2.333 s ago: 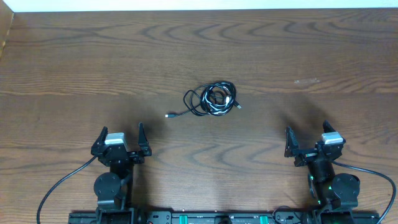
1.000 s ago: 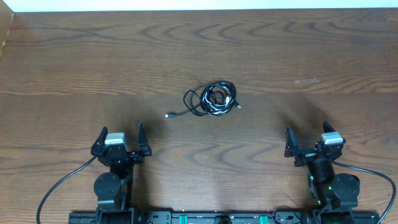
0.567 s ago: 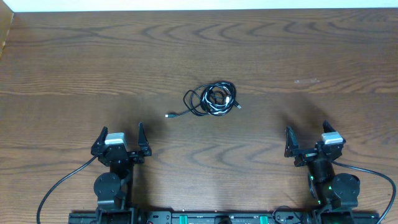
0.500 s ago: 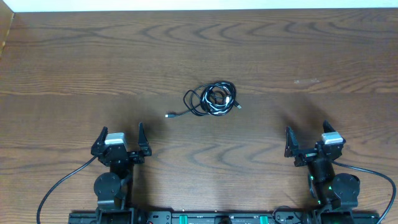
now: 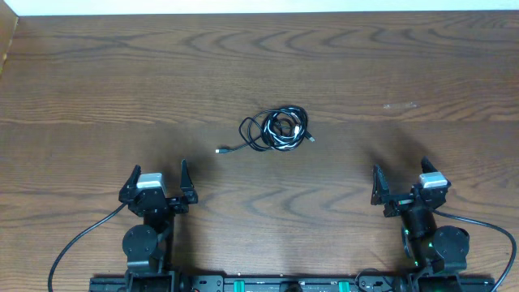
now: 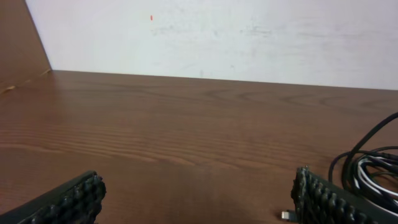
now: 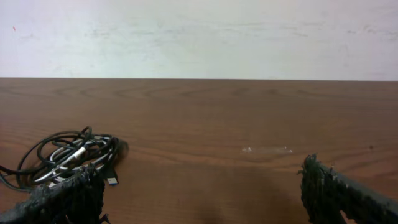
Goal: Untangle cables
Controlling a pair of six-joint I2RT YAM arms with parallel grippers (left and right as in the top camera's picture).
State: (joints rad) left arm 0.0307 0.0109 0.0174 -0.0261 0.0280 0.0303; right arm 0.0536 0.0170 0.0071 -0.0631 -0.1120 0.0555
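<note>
**Two wide grippers, nothing moved yet**

My left gripper (image 5: 158,172) sits by the near edge of the bench (image 5: 89,81), jaws wide and empty. Nothing has shifted in the last moments, so I judge the untangling not yet begun. The cables (image 5: 277,130) lie in one knotted coil mid-bench, a plug (image 5: 219,151) trailing out leftward. My right gripper (image 5: 401,170) is equally wide and empty. Bare wood surrounds the coil, with the edges well apart, so there is ample room to draw strands outward.

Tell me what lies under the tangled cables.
Only the wooden table shows through the loops of the cables. The white cord sits partly beneath black cords; only part of its run is covered.
</note>
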